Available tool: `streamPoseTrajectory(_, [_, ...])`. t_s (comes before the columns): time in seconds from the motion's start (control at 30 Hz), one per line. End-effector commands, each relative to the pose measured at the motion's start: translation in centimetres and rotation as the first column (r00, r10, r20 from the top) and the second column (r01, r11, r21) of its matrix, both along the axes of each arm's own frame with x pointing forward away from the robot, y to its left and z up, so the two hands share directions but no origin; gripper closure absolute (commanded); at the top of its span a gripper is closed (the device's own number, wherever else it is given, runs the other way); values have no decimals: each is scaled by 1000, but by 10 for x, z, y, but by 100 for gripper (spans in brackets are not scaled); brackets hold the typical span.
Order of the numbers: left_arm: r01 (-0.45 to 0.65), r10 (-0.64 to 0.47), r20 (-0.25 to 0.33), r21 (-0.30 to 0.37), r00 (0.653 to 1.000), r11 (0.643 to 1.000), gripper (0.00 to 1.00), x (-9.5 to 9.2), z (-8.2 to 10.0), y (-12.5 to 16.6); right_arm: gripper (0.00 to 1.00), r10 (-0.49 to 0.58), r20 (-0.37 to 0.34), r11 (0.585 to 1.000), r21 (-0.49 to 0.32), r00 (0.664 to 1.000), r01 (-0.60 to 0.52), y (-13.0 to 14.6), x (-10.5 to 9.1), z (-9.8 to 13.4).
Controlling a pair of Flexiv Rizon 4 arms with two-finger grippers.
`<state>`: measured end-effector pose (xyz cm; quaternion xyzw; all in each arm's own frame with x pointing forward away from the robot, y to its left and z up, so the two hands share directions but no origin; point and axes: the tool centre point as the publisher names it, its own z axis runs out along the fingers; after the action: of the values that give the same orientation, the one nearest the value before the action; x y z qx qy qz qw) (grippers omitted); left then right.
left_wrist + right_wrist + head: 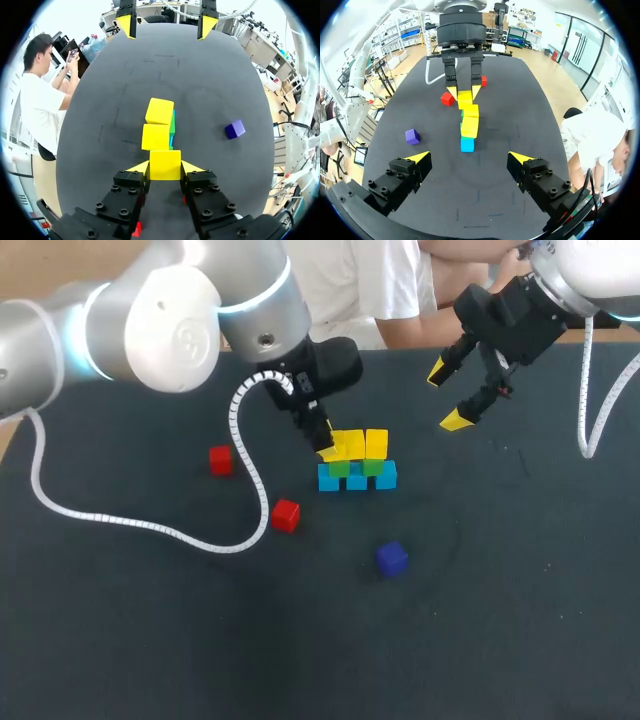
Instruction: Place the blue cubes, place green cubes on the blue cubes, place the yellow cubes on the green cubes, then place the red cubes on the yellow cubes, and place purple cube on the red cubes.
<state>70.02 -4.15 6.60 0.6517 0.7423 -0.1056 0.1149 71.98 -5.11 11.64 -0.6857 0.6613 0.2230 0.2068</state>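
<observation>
Purple cube [392,558]: you will find it alone, closest to the table's near edge and well apart from the stack.
Red cubes [286,515]: two, both loose on the surface left of the stack. The second red cube [221,460] lies farther back, toward the left edge.
Blue cubes [386,477]: three slightly apart in a row at mid-table, forming the bottom layer.
Green cubes [372,467]: two patches show on top of the blue row.
Yellow cubes [376,443]: two sit side by side on the green layer. A third yellow cube [165,164] is at the row's left end.
Left gripper [165,167]: both fingers are pressed against opposite sides of the third yellow cube.
Right gripper [447,395]: fingers are spread wide with nothing between them. It is raised beyond the stack, toward the far right corner.
Not verifiable: you cannot tell whether the held cube already rests on the green beneath. The yellow cubes cover most of the green layer.
Table [500,620]: dark matte surface with faint scuffs.
</observation>
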Motion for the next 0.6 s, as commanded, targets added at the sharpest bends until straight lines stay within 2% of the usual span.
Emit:
streamPoseTrajectory(0.03, [2,-2,-10,5,1000,1000,100,4,0,-1,0,1,-1,1000,1,1000,-1,0,1,0])
streamPoseTrajectory(0.6, [15,-15,-23,14,1000,1000,100,12,-4,5,0,1,-1,1000,1,1000,-1,0,1,0])
